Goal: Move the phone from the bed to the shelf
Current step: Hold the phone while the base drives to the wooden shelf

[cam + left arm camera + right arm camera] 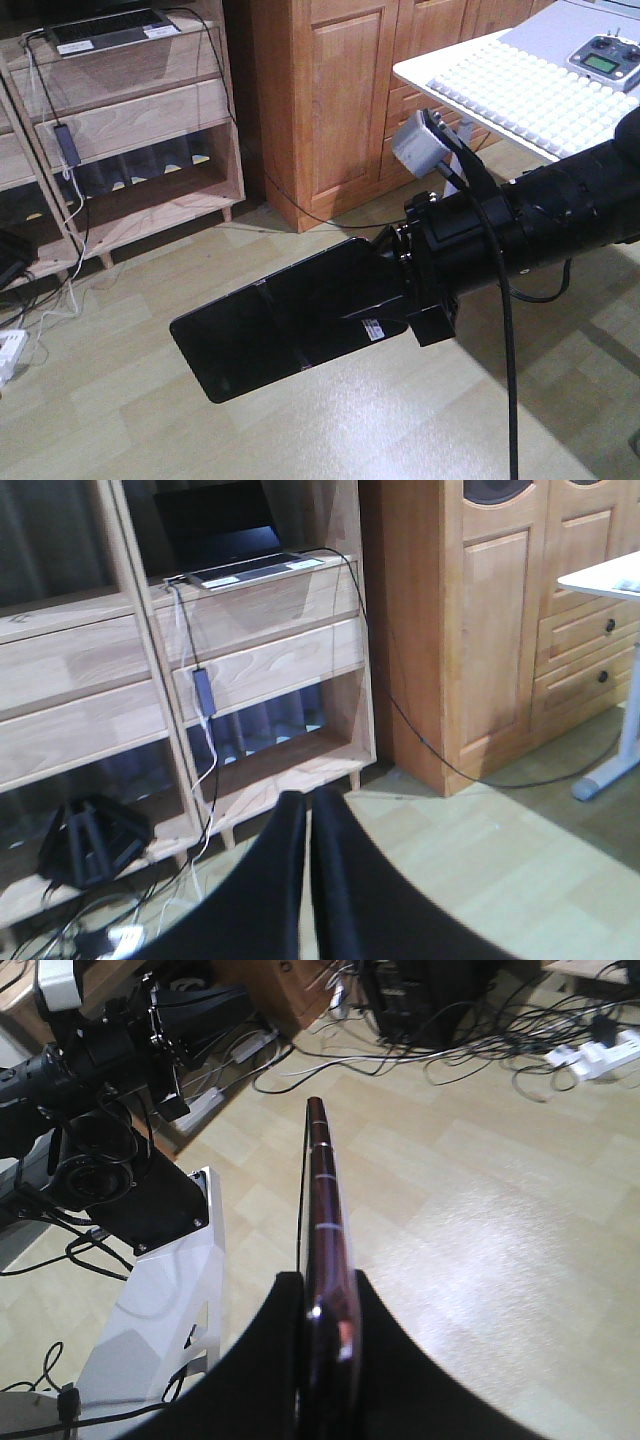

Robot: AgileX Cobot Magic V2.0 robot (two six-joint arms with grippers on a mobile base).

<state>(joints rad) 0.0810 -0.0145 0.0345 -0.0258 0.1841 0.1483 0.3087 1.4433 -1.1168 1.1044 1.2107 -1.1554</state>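
**Surface and room.** Pale wood-plank floor (300, 430), glossy with glare, fills the lower frame. One light-wood shelf (130, 75) at upper left. One orange-brown panelled cabinet (340, 100) at top centre. One white table (420, 75) at upper right, its top covered by a bumpy white mat.

**Count.**
- Phone (280, 325): one. A black slab held in the air over the floor at frame centre, flat face toward the front camera, and well apart from the shelf. It is seen edge-on in the right wrist view, where a pinkish rim shows.
- Laptop (105, 30): one, open on the shelf's top board.
- Remote (605, 57): one, grey, on the table.
- Power strip (8, 352): one, white, on the floor at the left edge.
- Cables: several, hanging down the shelf front and trailing across the floor.

**Grippers.** Two.
- Right gripper (325, 1320): clamped on one end of the phone.
- Left gripper (308, 860): fingers nearly together with only a thin slit between them, holding nothing, at the bottom of its view facing the shelf.
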